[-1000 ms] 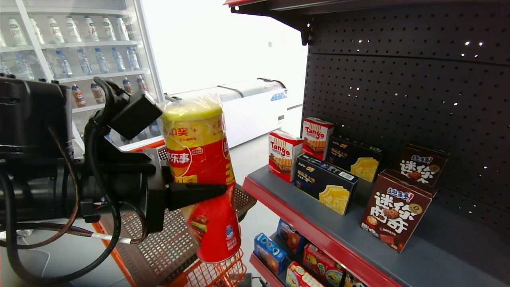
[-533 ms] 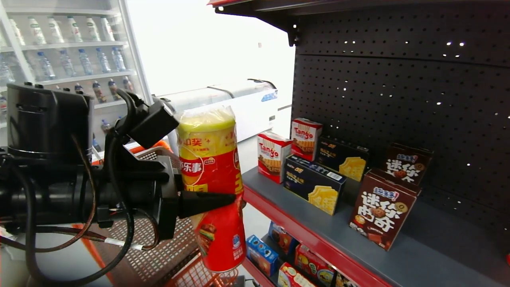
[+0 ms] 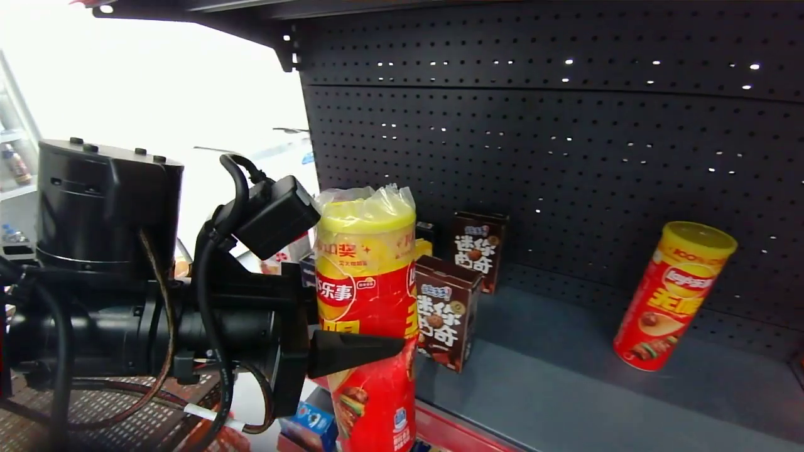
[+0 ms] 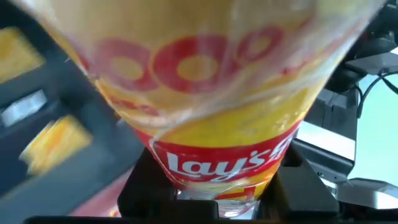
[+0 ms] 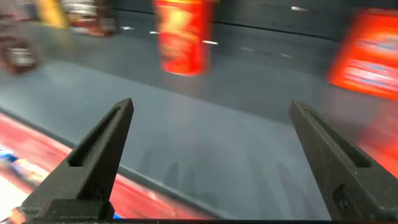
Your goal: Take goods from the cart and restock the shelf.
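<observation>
On my head view, the left gripper [image 3: 361, 342] is clamped around the middle of a chip canister [image 3: 367, 282]. It is red with a yellow lid under a loose plastic wrap, upright, just off the front edge of the shelf [image 3: 565, 389]. On that shelf stand two brown boxes [image 3: 446, 314], one behind the other, and well to their right a second canister [image 3: 675, 295]. The cart [image 3: 113, 420] mesh shows low on the left; I cannot tell what is in it.

My left wrist view shows the held canister [image 4: 217, 124] pinched between both fingers [image 4: 143, 186].

My right wrist view shows the right gripper [image 5: 211, 155] spread wide above the shelf deck [image 5: 261, 93], holding nothing. The second canister [image 5: 182, 37] stands farther back.
</observation>
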Controlling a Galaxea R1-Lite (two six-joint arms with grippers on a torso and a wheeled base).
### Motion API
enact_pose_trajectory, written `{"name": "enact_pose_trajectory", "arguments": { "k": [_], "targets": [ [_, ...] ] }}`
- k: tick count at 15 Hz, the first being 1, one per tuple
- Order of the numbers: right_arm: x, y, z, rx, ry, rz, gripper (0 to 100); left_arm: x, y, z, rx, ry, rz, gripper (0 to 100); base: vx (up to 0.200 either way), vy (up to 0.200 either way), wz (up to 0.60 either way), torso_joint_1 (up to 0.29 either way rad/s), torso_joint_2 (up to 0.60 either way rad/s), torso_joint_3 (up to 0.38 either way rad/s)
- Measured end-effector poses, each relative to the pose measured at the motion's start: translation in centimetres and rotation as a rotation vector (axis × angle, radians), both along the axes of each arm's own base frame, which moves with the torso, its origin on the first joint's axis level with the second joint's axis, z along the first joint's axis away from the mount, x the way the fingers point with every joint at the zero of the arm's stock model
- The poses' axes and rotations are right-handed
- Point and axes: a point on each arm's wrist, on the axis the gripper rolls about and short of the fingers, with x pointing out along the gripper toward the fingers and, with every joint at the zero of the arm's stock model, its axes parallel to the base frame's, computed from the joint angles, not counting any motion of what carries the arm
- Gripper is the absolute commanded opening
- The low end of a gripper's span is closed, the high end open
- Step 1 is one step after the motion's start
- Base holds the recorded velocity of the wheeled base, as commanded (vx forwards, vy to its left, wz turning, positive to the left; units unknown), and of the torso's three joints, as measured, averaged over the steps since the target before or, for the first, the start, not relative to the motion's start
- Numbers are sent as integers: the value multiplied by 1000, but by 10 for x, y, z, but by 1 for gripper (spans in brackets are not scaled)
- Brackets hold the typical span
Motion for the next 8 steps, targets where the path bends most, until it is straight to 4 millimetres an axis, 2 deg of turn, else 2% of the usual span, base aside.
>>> {"name": "enact_pose_trajectory", "arguments": {
  "k": [7, 8],
  "targets": [
    [0, 0, 0, 0, 0, 0, 100, 0, -1, 2, -3, -7, -4, 0, 0, 0, -600, -1, 4, 3],
    [0, 0, 0, 0, 0, 0, 100, -1, -1, 1, -3, -6, -4, 0, 0, 0, 0, 0, 0, 0]
  ]
}}
